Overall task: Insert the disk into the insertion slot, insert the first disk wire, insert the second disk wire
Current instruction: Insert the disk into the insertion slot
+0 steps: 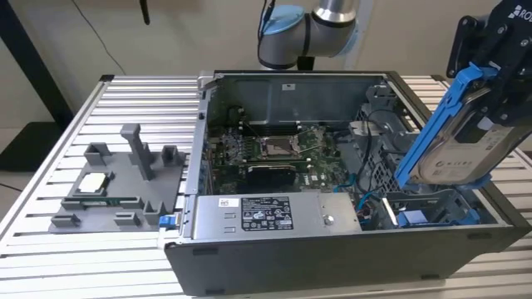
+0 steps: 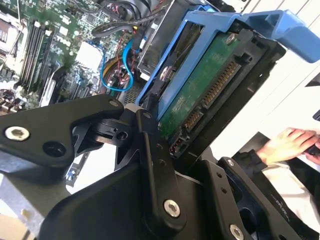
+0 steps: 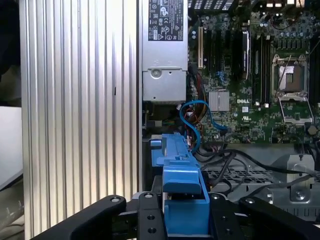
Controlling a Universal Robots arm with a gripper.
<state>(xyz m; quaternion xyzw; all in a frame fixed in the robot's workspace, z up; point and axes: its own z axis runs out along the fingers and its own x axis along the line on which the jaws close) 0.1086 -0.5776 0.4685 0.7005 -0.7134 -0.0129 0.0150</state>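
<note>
Hanging over the near corner of the open computer case, at the exterior view's right, the black pincer is clamping the disk by its upper end, jaws closed on the bright blue carrier frame. The disk is leaning steeply, its top tipped toward the exterior view's right and its white label facing outward. Its lower end is hovering just above the insertion slot, whose blue rails are showing inside the dark metal bay; the disk is not yet sitting in it. In the second wrist view the disk's green circuit board and its connector are facing the camera, and a person's hand is resting off to the side. In the first wrist view the blue carrier is pointing down between the black fingers, with a loose blue cable curling beside the motherboard. The grey power-supply box is lying along the case's front wall. The case is standing on a ribbed metal worktop, beside a grey parts fixture.
</note>
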